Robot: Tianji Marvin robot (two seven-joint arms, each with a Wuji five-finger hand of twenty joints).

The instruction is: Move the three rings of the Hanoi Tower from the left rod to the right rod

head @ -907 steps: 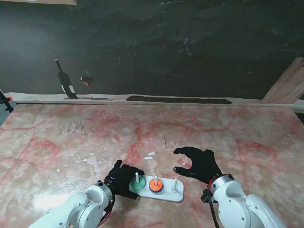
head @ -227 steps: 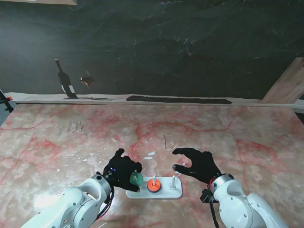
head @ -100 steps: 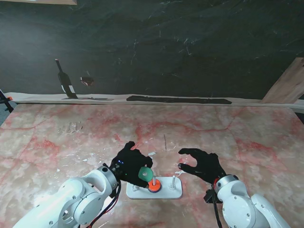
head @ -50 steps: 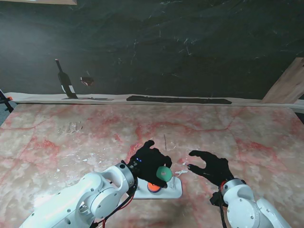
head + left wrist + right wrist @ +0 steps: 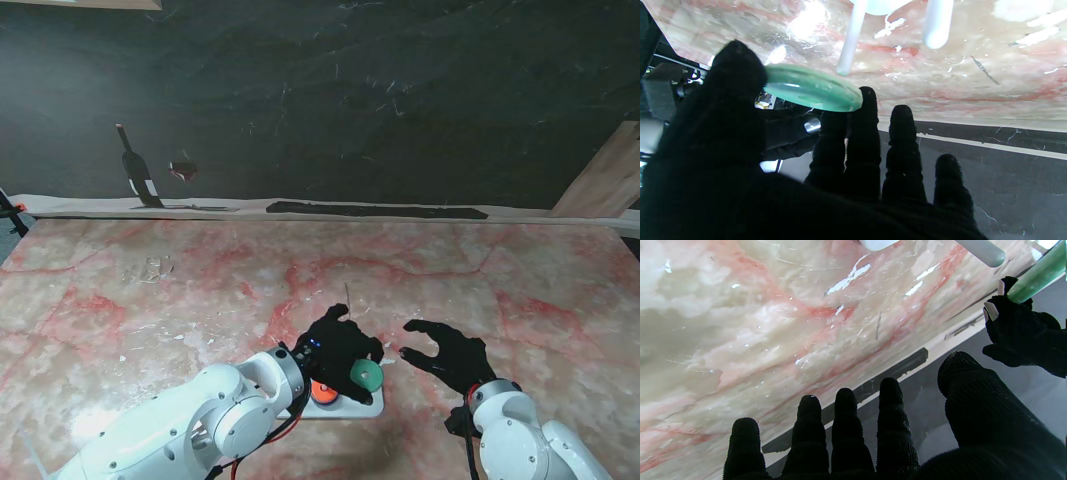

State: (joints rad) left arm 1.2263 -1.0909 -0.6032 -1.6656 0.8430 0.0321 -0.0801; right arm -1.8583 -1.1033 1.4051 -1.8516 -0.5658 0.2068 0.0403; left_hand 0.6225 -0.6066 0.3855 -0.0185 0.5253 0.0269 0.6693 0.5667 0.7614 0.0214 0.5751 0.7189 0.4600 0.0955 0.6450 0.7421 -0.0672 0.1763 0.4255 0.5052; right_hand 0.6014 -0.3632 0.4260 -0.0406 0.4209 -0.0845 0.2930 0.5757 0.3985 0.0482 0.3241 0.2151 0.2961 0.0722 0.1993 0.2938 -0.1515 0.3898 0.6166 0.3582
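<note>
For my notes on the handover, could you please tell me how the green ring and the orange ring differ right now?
The green plastic ring is in the air, pinched by the left hand; the orange plastic ring sits on the white base, partly hidden by that hand. The green ring is tilted near the right rod, not yet threaded; the orange ring lies flat. Both are round discs of the same tower.

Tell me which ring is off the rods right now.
The green ring: the left robot hand holds it in the air over the right end of the white base. The orange ring sits on the middle rod.
</note>
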